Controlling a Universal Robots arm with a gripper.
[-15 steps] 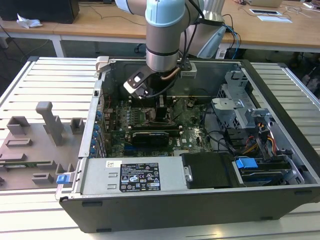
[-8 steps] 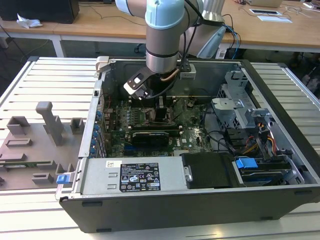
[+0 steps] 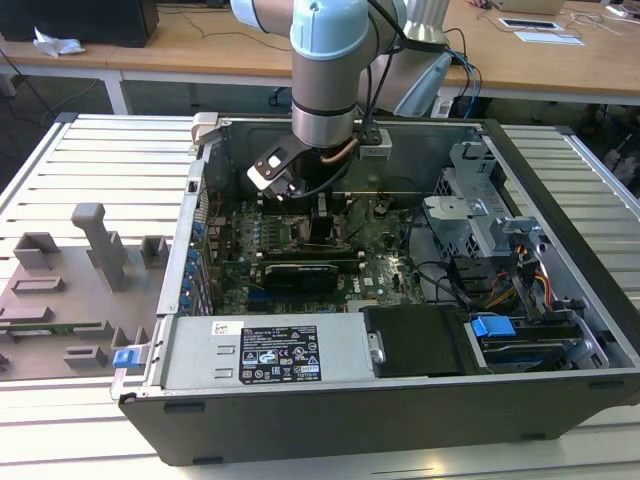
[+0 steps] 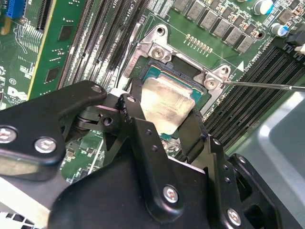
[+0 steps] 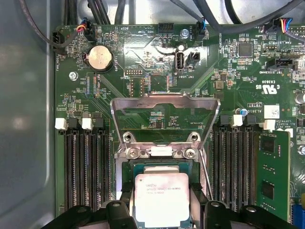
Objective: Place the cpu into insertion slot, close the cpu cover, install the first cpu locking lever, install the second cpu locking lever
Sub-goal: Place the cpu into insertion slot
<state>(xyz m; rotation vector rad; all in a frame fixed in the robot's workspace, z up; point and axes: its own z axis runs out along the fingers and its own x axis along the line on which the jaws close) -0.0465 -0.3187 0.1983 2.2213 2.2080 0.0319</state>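
Cpu (image 5: 161,198) in tower case (image 3: 400,410) on slatted table (image 3: 100,160)

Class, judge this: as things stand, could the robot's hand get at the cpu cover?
Probably yes: the cpu cover stands open just beyond the cpu that the hand grips, nothing between them.

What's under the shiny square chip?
The cpu, held by the gripper, is over the slot. The slot's dark edge shows around the chip. Its middle is hidden beneath the cpu.
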